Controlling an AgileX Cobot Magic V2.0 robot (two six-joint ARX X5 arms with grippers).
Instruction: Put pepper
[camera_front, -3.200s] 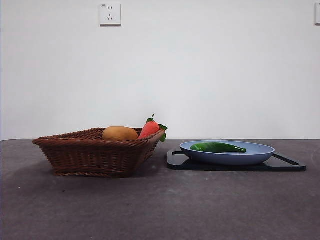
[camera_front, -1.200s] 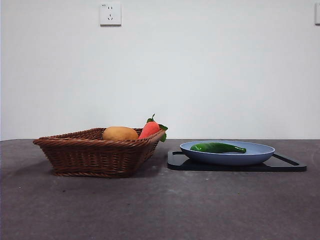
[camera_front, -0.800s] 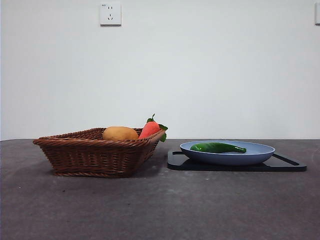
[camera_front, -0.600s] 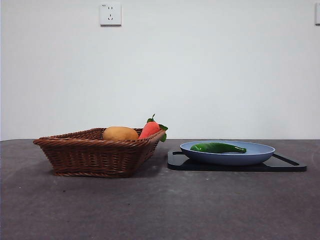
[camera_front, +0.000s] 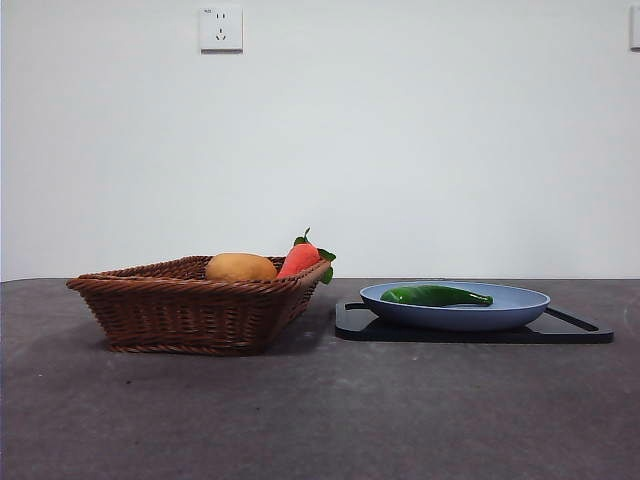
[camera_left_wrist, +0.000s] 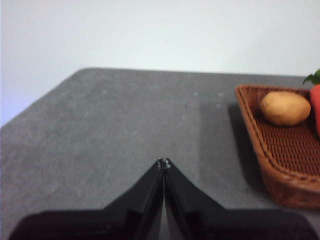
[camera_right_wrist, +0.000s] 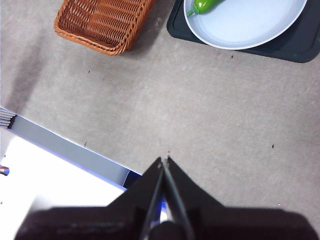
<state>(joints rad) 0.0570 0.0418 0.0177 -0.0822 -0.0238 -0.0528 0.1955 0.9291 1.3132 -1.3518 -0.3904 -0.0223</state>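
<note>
Here, pepper (camera_front: 436, 295) on blue plate (camera_front: 520, 310), untouched

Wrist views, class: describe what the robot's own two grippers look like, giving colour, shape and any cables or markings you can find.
Both look alike. The left gripper and the right gripper each have two plain black jaws, broad at the base and tapering to a narrow pointed tip. The surfaces look smooth and matte. No cables, labels or markings show, and the arms behind them are out of view.

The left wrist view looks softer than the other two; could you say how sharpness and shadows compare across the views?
Left wrist view: soft throughout, the potato and basket hazy. Front view: crisp, with a faint shadow beside the basket. Right wrist view: sharp on the table, the blue plate evenly lit.
</note>
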